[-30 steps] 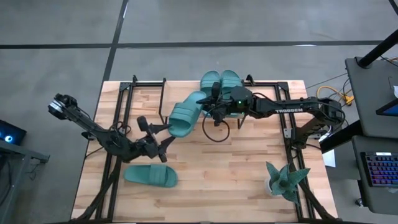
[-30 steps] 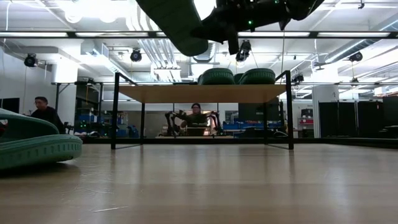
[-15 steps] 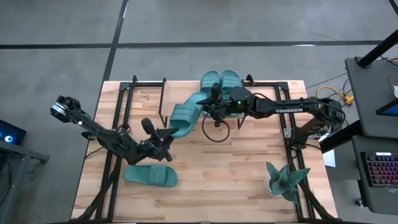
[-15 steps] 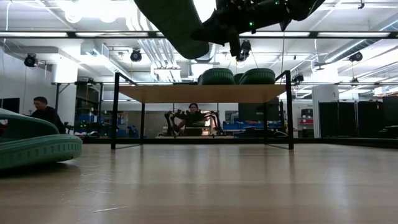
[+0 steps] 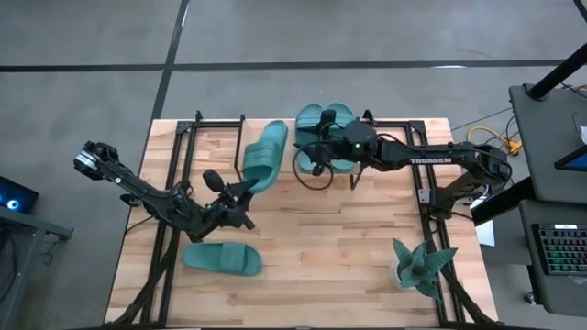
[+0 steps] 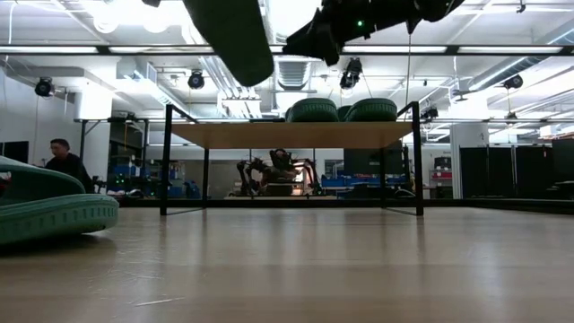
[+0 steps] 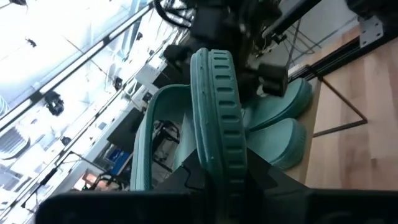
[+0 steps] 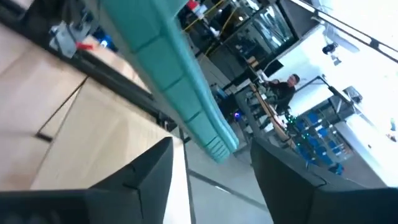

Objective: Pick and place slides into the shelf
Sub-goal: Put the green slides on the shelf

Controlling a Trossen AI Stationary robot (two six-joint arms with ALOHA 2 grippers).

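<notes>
The left gripper pinches the heel of one of the slides, raised over the left part of the shelf, while the right gripper stands open just beside it, and such an edge hold could let it swing or drop short.

Two slides side by side on the shelf, at its right part. Third slide raised above the table, left of them. Fourth slide flat on the tabletop, front left. Plant at front right.
</notes>
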